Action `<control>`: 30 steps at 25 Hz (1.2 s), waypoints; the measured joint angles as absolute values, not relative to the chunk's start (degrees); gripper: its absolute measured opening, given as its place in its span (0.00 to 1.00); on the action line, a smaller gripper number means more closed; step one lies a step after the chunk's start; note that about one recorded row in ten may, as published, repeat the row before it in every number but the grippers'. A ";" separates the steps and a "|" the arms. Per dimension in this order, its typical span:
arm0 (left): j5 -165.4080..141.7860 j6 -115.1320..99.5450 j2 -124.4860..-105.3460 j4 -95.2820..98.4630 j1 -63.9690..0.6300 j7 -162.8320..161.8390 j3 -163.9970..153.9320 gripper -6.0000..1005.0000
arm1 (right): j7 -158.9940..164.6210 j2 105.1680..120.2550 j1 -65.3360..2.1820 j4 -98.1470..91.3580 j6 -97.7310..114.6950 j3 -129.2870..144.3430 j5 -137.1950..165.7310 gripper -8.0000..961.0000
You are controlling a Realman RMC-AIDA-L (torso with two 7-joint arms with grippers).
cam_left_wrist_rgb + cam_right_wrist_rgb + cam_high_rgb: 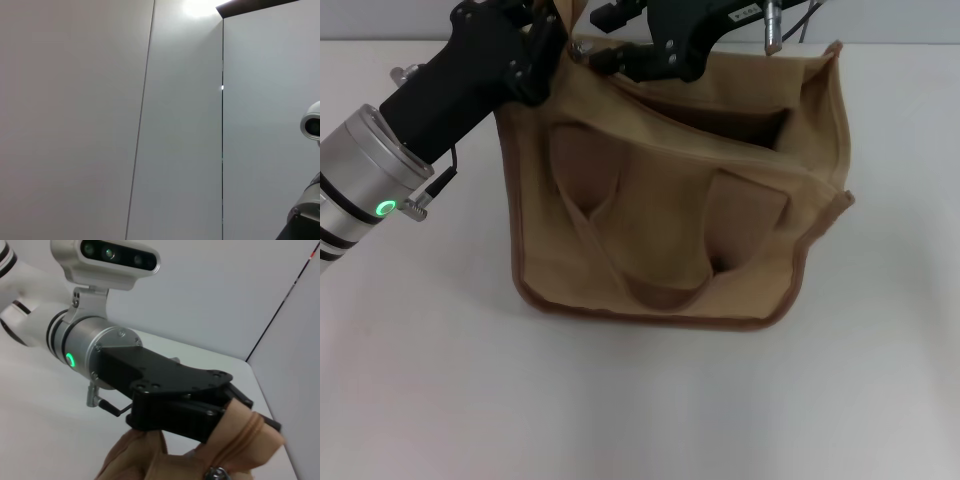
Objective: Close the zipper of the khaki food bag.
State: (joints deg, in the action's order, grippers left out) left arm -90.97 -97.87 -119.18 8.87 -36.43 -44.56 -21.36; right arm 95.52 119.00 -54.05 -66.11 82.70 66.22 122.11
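Observation:
The khaki food bag stands on the white table, its handles lying down its front. Its top gapes open toward the right end. My left gripper reaches in from the left and is shut on the bag's far left top corner. The right wrist view shows it clamped on the khaki fabric at the end of the zipper. The silver pull sits just below that clamp. My right gripper hangs over the same corner, right at the pull.
The white table spreads around the bag. The left arm's silver wrist with a green light crosses the upper left. The left wrist view shows grey wall panels and, at the right edge, part of my other arm with its white camera.

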 joint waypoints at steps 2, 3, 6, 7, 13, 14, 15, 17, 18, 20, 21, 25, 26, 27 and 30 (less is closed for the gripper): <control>-90.97 -97.77 -119.18 8.87 -36.55 -44.56 -21.35 0.03 | 95.45 119.02 -54.11 -66.10 82.51 66.85 122.11 0.36; -90.97 -97.71 -119.18 8.87 -36.61 -44.56 -21.35 0.03 | 95.43 119.05 -54.15 -66.08 82.39 67.17 122.11 0.36; -90.97 -97.64 -119.18 8.61 -36.80 -44.56 -21.35 0.03 | 95.38 119.15 -54.27 -65.99 81.26 68.22 122.11 0.36; -90.97 -97.63 -119.18 8.48 -36.84 -44.56 -21.36 0.03 | 95.38 119.17 -54.28 -65.95 80.84 68.56 122.11 0.36; -90.97 -97.47 -119.18 8.43 -36.89 -44.41 -21.36 0.03 | 95.14 119.20 -54.99 -64.49 79.74 69.91 122.11 0.36; -90.97 -97.43 -119.18 8.43 -36.90 -44.38 -21.36 0.03 | 95.02 119.22 -55.00 -64.43 79.72 69.98 122.11 0.36; -90.97 -97.40 -119.18 8.43 -36.91 -44.38 -21.36 0.03 | 94.92 119.25 -55.00 -64.39 79.69 70.00 122.11 0.36; -90.95 -97.35 -119.18 8.43 -36.91 -44.38 -21.36 0.03 | 94.75 119.27 -55.01 -64.30 79.39 70.02 122.11 0.36; -90.95 -97.34 -119.18 8.43 -36.91 -44.38 -21.36 0.03 | 94.72 119.27 -55.02 -64.19 79.19 70.03 122.11 0.36; -90.94 -97.33 -119.18 8.43 -36.92 -44.31 -21.36 0.03 | 94.68 119.28 -55.02 -64.04 78.94 70.05 122.11 0.35; -90.93 -97.33 -119.18 8.43 -36.92 -44.30 -21.36 0.03 | 94.67 119.27 -55.02 -63.95 78.87 70.06 122.11 0.35; -90.87 -97.33 -119.18 8.43 -36.92 -44.37 -21.35 0.03 | 94.89 119.27 -55.01 -63.89 78.26 70.01 122.15 0.29; -90.85 -97.32 -119.18 8.43 -36.92 -44.36 -21.35 0.03 | 94.94 119.27 -54.92 -63.89 78.04 69.98 122.16 0.28; -90.85 -97.33 -119.17 8.44 -36.91 -44.36 -21.35 0.03 | 94.91 119.27 -54.83 -63.89 77.96 69.97 122.16 0.26; -90.85 -97.33 -119.13 8.44 -36.81 -44.38 -21.36 0.03 | 94.69 119.27 -54.41 -64.07 77.80 69.94 122.16 0.17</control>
